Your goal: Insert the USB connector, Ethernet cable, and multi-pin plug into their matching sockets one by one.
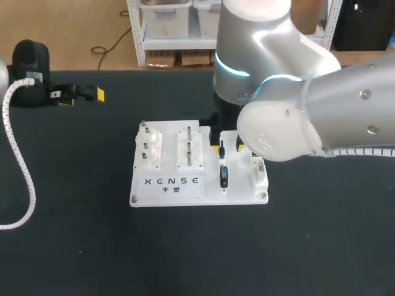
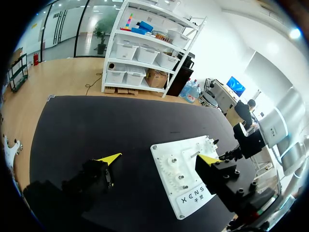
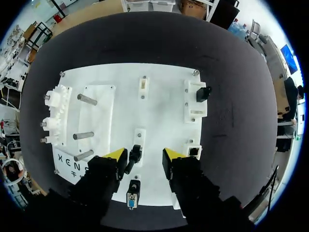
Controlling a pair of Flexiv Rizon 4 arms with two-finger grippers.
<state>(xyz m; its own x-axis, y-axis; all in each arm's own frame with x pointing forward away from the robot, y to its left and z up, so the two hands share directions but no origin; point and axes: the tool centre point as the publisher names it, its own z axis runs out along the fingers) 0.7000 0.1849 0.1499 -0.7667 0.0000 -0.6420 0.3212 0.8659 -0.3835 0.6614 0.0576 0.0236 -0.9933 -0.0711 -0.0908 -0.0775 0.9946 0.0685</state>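
- The multi-pin plug (image 3: pixel 131 198) lies by the near edge of the white board (image 1: pixel 166 194), and I judge it not yet inserted.
- Just beyond it, the right tool (image 3: pixel 145 153) hangs over the board. Its fingers are spread either side of a small black connector (image 3: pixel 135 154), not pinching it. This is likely the Ethernet step, and the connector is not yet in its socket.
- A black piece (image 3: pixel 203 93) sits in a bracket toward the board's far right corner. It may be the USB connector.
- The left tool (image 2: pixel 159 158) is spread and empty, toward the far left corner of the surface (image 1: pixel 308 246).
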